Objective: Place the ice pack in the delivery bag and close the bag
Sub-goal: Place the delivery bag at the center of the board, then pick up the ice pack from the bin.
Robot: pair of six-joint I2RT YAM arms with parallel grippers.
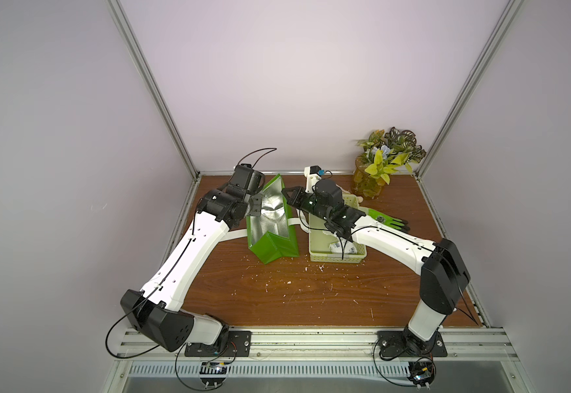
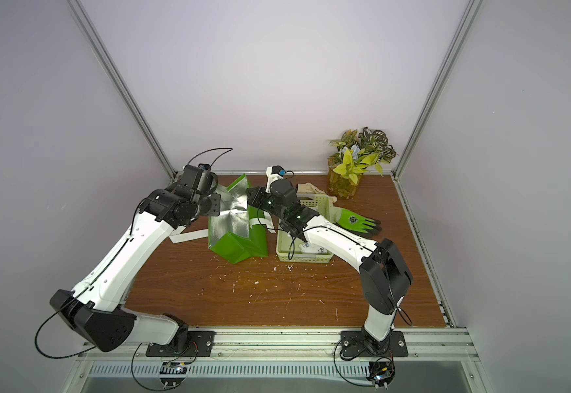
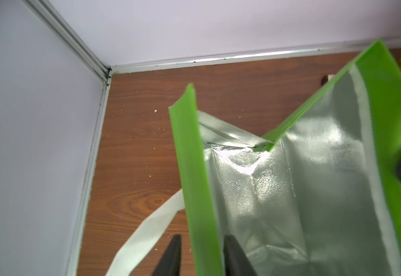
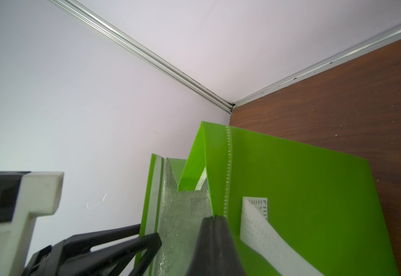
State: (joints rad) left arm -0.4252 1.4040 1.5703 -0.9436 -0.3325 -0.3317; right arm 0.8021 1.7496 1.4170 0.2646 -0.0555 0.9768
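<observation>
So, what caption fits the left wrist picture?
Left gripper straddling the rim of the green bag, silver lining inside.

ice pack (image 1: 340, 247) in the basket (image 1: 336, 259): mostly under the right arm (image 1: 389, 238), print too small to read. left pincer (image 3: 202, 236): fingers (image 3: 170, 258) cut off at the wrist view's edge, can't tell if they're touching the delivery bag (image 3: 290, 191) rim between them. bag floor hidden by foil folds in both top views.

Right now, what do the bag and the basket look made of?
The bag looks like matte green non-woven fabric or thin plastic sheet, seams stitched; its lining looks like crinkled, shiny silver foil. The basket seems rigid pale plastic, with perforated walls.
</observation>
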